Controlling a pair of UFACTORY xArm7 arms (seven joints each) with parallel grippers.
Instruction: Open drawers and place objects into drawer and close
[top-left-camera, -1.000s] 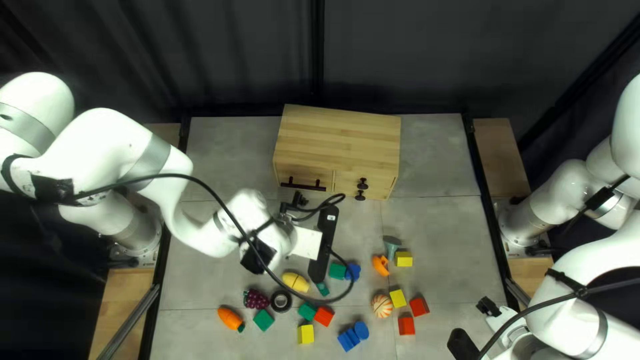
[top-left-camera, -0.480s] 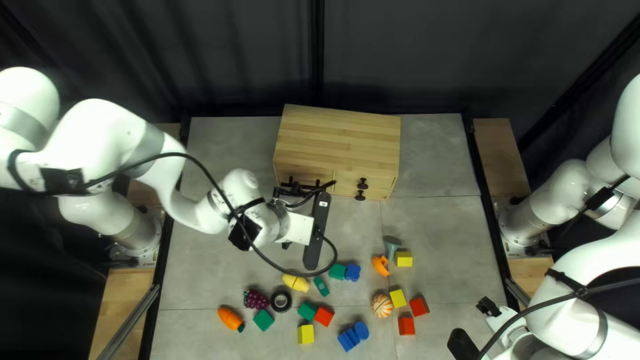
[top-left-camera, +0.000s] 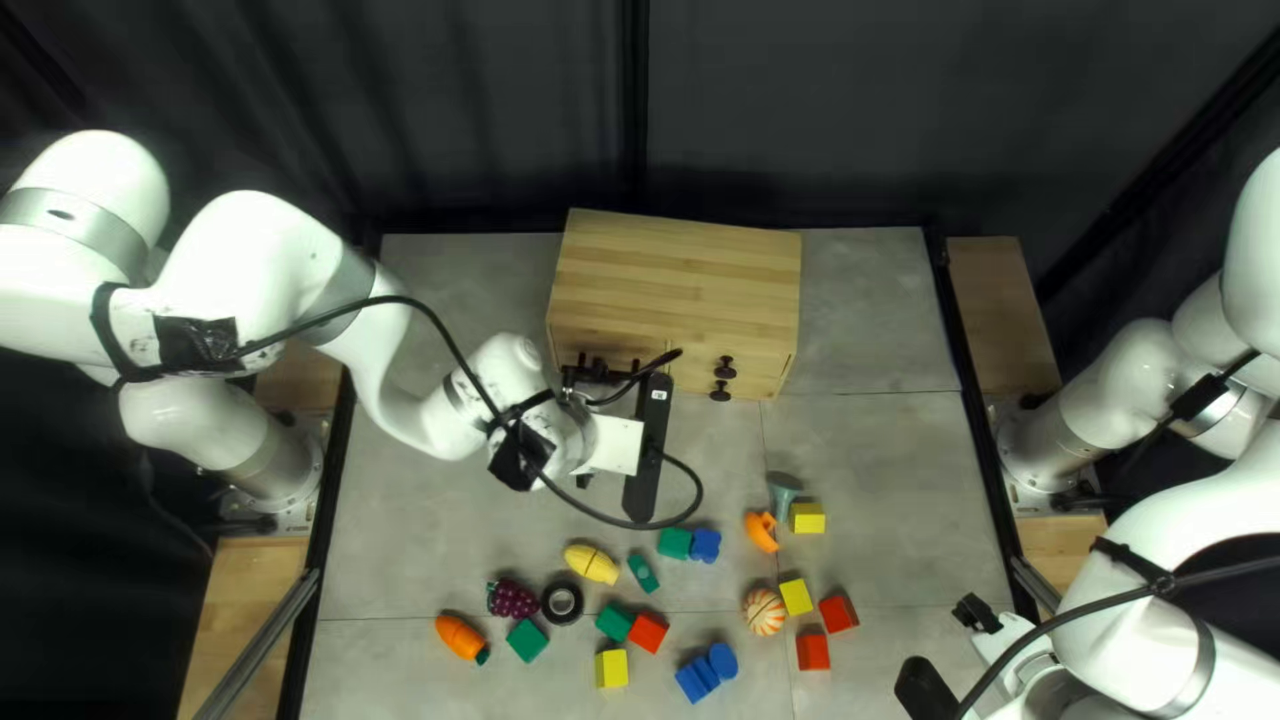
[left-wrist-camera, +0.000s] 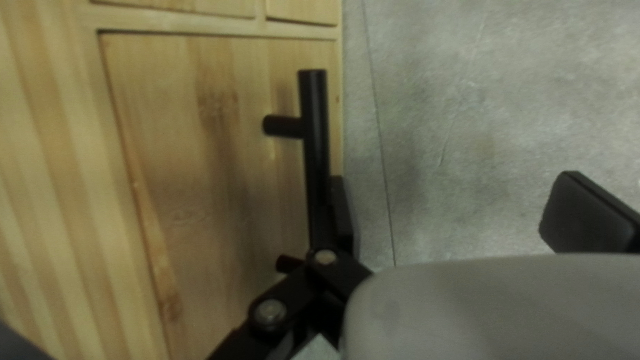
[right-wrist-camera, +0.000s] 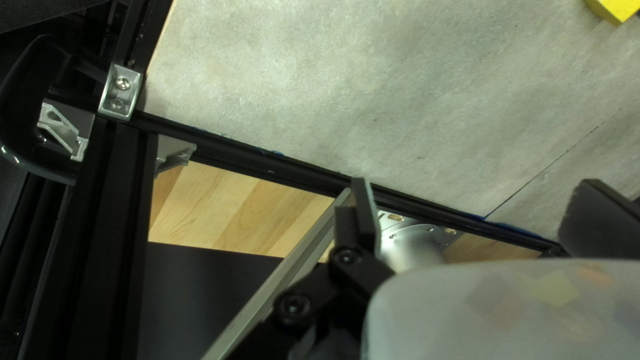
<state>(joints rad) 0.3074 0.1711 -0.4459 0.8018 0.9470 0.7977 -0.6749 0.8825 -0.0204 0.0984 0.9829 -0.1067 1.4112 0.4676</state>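
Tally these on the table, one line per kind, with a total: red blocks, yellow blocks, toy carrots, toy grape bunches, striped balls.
Red blocks: 3
Yellow blocks: 3
Toy carrot: 1
Toy grape bunch: 1
Striped ball: 1
Total: 9

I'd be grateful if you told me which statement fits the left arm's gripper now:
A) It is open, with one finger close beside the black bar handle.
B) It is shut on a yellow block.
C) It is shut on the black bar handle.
A: in the left wrist view, one of the left gripper's fingers is close beside the black bar handle, while the other stands far off over the grey table.
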